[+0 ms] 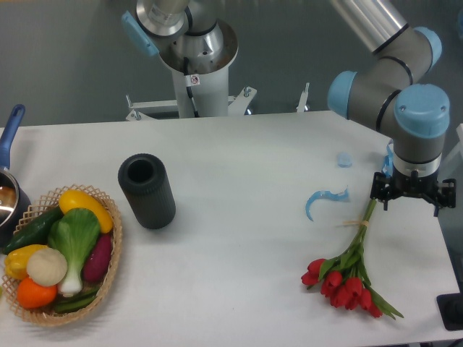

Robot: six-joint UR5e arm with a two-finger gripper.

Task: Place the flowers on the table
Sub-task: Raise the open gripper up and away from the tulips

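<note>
Pincer [409, 201] above stem ends; flowers [349, 270] flat on table [239, 173].

Pot [9, 189] cut at left edge (handle showing); gripper [410, 199] jaws visible under wrist.

No readable text anywhere; the small sticker [194, 79] on the robot's base (red mark) is too blurred.

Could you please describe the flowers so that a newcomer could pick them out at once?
Start on the white table, then go to its front right part. The flowers lie there below the gripper: red tulips with green stems, unlike the curled blue ribbon scrap nearby.
</note>
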